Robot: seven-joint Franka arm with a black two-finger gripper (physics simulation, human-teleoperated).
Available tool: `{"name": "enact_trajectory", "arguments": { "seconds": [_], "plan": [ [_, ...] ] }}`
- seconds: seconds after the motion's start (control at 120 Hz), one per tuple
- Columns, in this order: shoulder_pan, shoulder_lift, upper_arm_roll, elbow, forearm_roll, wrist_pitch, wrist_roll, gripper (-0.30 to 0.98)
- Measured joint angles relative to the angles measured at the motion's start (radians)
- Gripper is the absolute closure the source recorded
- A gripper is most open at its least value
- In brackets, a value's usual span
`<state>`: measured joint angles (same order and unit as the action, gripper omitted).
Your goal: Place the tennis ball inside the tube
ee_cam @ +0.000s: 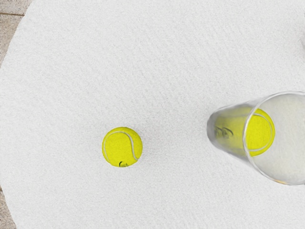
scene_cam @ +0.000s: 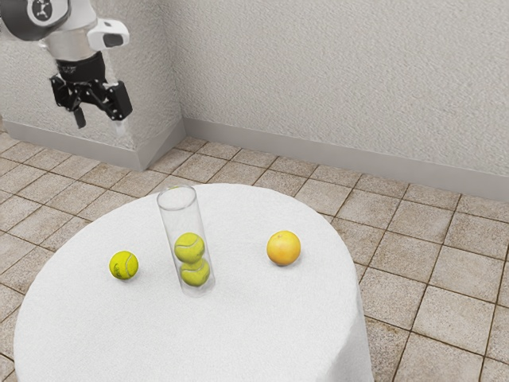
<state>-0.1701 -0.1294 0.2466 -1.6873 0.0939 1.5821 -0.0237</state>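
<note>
High above the table at the exterior view's upper left, my gripper point(scene_cam: 100, 125) hangs open, its two fingers wide apart with nothing between them. A loose tennis ball point(scene_cam: 123, 265) rests on the white cloth, below the gripper's level. Beside it, toward the exterior view's right, a clear tube point(scene_cam: 180, 216) stands upright with two tennis balls point(scene_cam: 190, 247) stacked inside. In the wrist view the loose tennis ball point(ee_cam: 122, 147) lies apart from the tube point(ee_cam: 290, 138), whose open rim faces the camera, and a ball point(ee_cam: 259, 132) is visible inside it.
An orange point(scene_cam: 284, 248) sits on the round, white-covered table point(scene_cam: 262, 334), on the tube's other side from the loose ball. A textured wall point(scene_cam: 342, 79) rises behind, above a tiled floor point(scene_cam: 453, 318).
</note>
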Motion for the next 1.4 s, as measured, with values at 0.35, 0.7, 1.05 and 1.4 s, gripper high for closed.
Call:
{"name": "enact_trajectory", "arguments": {
  "seconds": [0.35,0.7,1.05,1.4],
  "plan": [
    [0.119,0.003,0.003,-0.251,0.004,0.138,-0.021,0.0],
    [0.229,0.15,0.007,-0.469,-0.073,0.431,-0.039,0.0],
    [0.206,0.291,0.007,-0.471,-0.136,0.581,-0.046,0.0],
    [0.207,0.374,0.007,-0.465,-0.164,0.651,-0.041,0.0]
  ]
}}
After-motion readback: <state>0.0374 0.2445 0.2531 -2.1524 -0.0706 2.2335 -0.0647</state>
